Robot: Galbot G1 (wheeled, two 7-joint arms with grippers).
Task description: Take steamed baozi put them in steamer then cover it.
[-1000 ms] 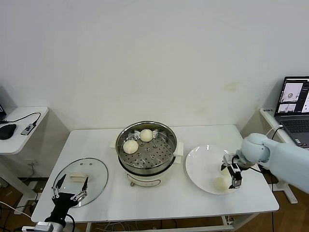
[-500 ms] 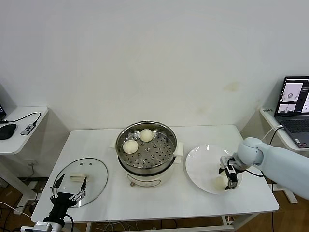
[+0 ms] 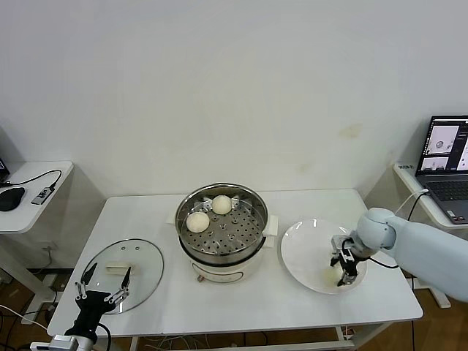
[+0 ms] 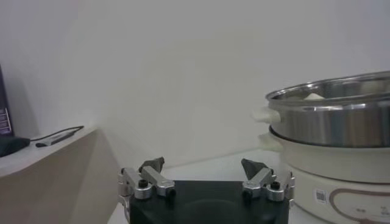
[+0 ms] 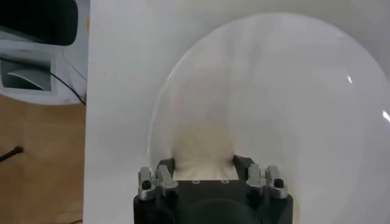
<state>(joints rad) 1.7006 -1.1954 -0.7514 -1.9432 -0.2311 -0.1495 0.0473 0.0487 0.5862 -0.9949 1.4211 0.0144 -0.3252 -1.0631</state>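
The steamer (image 3: pixel 221 245) stands mid-table with two baozi (image 3: pixel 196 221) (image 3: pixel 221 205) on its perforated tray. A third baozi (image 3: pixel 330 276) lies on the white plate (image 3: pixel 307 245). My right gripper (image 3: pixel 342 265) is down over it. In the right wrist view, the fingers (image 5: pixel 166 165) press both sides of this baozi (image 5: pixel 204 146), which still rests on the plate (image 5: pixel 292 91). The glass cover (image 3: pixel 139 256) lies flat at the table's left. My left gripper (image 3: pixel 112 270) hovers open by its near edge. In the left wrist view it is empty (image 4: pixel 202 164), with the steamer (image 4: pixel 332 122) beyond.
A laptop (image 3: pixel 447 168) sits on a side table at the right, close behind my right arm. Another side table with a mouse (image 3: pixel 9 197) and a cable stands at the left. The plate lies near the table's right front corner.
My right gripper has shifted a little left and down over the baozi on the plate, and its fingers have drawn in around it. The left arm has not moved.
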